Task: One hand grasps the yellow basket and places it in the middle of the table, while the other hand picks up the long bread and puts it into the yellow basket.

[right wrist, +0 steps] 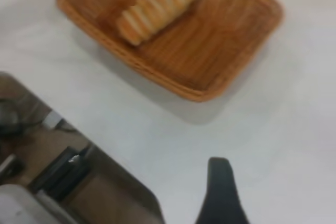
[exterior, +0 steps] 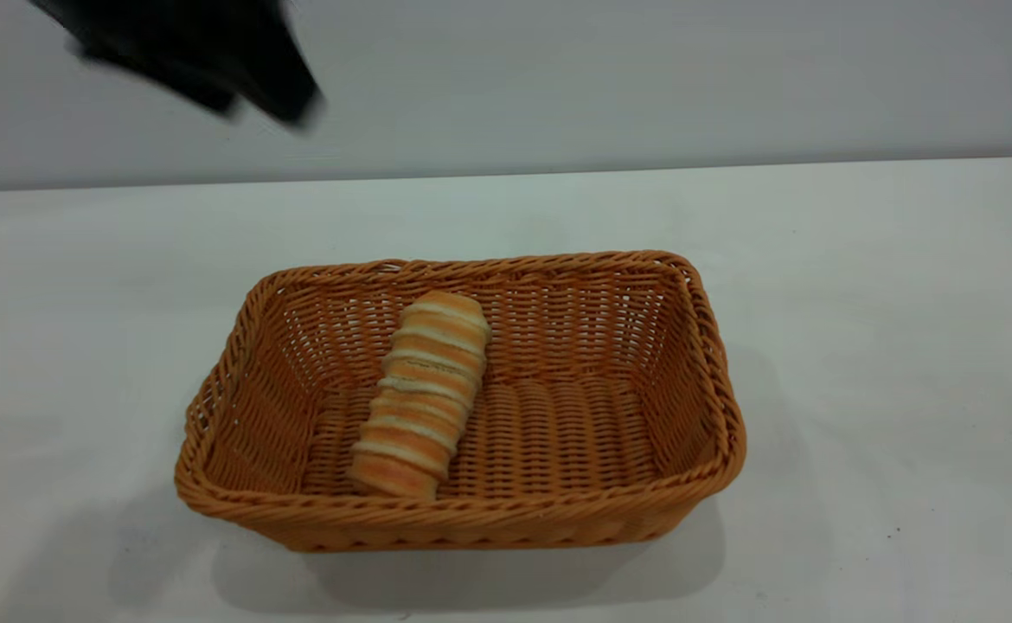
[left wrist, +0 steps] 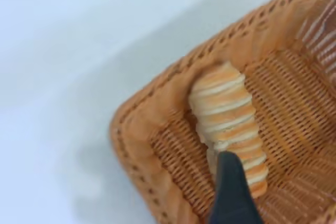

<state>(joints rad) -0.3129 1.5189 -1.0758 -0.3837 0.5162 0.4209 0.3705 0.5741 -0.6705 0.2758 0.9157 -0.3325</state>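
The long bread [exterior: 424, 395] lies inside the yellow basket [exterior: 506, 519] on the counter [exterior: 887, 346]. My left pincer [exterior: 212, 65] hangs well above and apart from it, empty; whether its fingers are wide or narrow I cannot tell.

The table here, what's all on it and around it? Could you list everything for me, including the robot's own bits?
yellow basket: one, orange-tan wicker, standing on the table near the middle.
long bread: one, orange-brown and cream stripes, lying inside the basket toward its left half, one end propped up on the far wall.
table: one, white, carrying the basket.
wall: one, pale grey, behind the table.
left tool: one, black, raised in the air above the table's far left, apart from the basket; one finger shows in its wrist view above the bread.
right tool: one, black, only a finger seen in its wrist view, off to the side of the basket.
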